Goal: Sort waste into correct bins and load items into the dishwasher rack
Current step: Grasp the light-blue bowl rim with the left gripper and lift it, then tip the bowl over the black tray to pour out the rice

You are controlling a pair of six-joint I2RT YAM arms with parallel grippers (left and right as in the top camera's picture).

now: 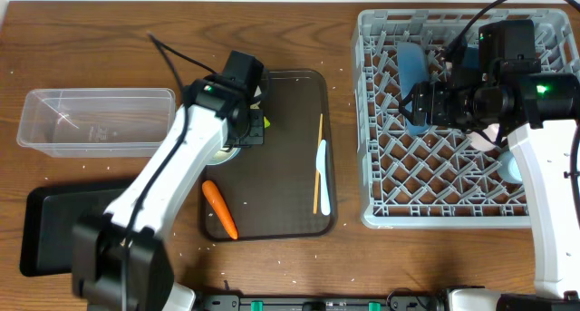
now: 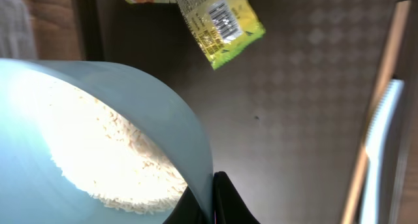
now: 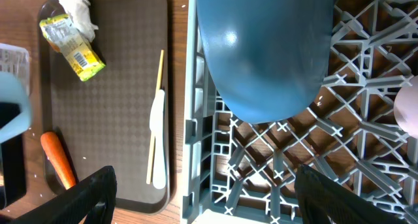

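My left gripper (image 2: 212, 201) is shut on the rim of the pale blue bowl (image 2: 150, 119), one finger inside and one outside. White rice (image 2: 98, 159) lies in the bowl. The yellow-green wrapper (image 2: 219, 21) lies just beyond it on the brown tray. Over the grey dishwasher rack (image 1: 381, 166), my right gripper (image 3: 215, 198) stands wide open and holds nothing. The blue plate (image 3: 261, 48) stands in the rack just ahead of it. On the tray lie the carrot (image 1: 219, 208), the knife (image 1: 323, 166), a chopstick (image 1: 318, 161) and white tissue (image 3: 75, 5).
The clear tub (image 1: 95, 121) sits at the left, with the flat black tray (image 1: 54, 225) in front of it. The brown serving tray (image 1: 290, 220) lies in the middle. A pink cup (image 3: 408, 110) shows at the rack's right side. Rice grains are scattered on the table.
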